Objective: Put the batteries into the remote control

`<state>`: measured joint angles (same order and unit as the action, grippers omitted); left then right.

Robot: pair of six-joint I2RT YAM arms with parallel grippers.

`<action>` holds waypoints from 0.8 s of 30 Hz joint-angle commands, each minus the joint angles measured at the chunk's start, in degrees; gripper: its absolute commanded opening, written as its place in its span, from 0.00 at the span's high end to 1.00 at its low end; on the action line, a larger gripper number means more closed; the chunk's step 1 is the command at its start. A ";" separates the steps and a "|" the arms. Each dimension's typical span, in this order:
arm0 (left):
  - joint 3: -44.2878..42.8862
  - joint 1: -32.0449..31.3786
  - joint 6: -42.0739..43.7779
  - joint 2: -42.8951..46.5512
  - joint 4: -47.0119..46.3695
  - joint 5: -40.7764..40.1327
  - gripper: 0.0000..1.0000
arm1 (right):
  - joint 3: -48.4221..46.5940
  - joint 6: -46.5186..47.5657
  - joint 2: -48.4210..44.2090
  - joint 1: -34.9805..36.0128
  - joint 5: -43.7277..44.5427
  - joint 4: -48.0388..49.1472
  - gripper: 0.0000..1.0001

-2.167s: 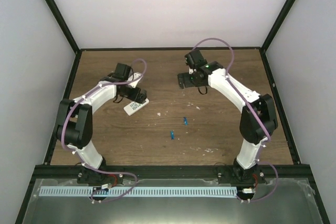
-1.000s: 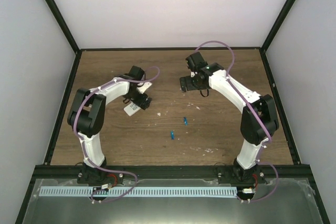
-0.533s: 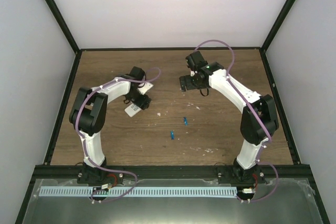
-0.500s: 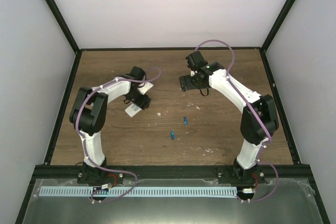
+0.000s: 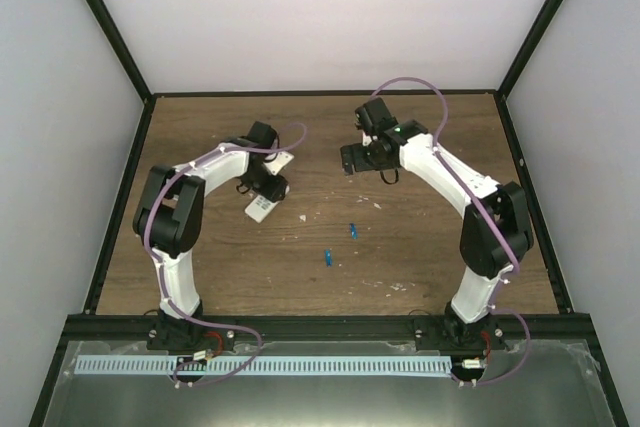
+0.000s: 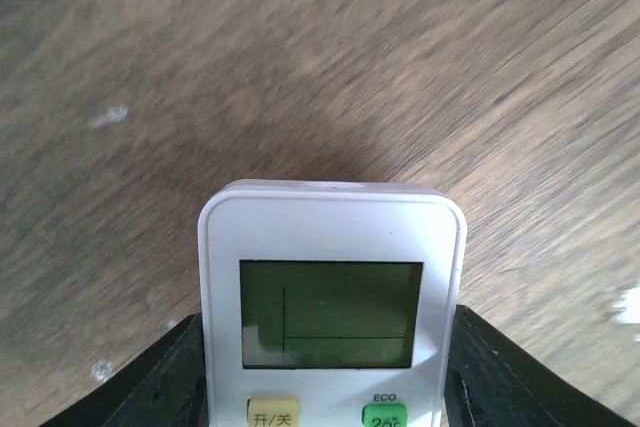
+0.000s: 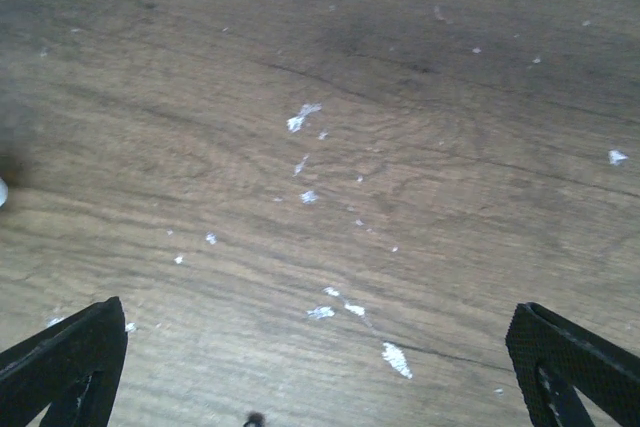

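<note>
Gripping remote control (image 6: pixel 330 317), display up, centre-left of overhead frame; left gripper (image 6: pixel 330 375) jaws pinch its long sides. Batteries (image 5: pixel 352 230) loose mid-table (image 5: pixel 450 247), well apart from it. Right gripper (image 7: pixel 315 372) jaws wide, empty. Next move probably needs lift and flip to expose battery bay.

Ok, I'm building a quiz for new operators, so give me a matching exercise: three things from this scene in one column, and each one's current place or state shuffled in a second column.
Column A
1. remote control
2. batteries
3. right end effector

Column B
a. wide open above bare wood, holding nothing
b. lying loose on the table, untouched
c. display up, gripped at its sides by the left end effector

Pairs: 1-c, 2-b, 3-a
</note>
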<state>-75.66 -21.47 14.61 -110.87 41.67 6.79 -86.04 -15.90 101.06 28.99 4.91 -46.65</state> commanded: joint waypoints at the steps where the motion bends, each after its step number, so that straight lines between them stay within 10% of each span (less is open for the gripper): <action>1: -3.96 0.28 -2.59 1.31 0.03 7.34 0.51 | 3.11 0.64 -4.79 -0.17 -7.44 5.56 0.00; 24: 11.66 5.25 -49.54 24.62 -40.85 40.43 0.59 | 33.36 -9.49 -22.57 -0.30 -49.14 54.46 0.00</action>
<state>-66.35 -15.51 -27.24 -89.62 10.37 41.47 -51.88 -21.69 78.08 28.99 -35.09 -1.98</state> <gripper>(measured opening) 0.567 0.999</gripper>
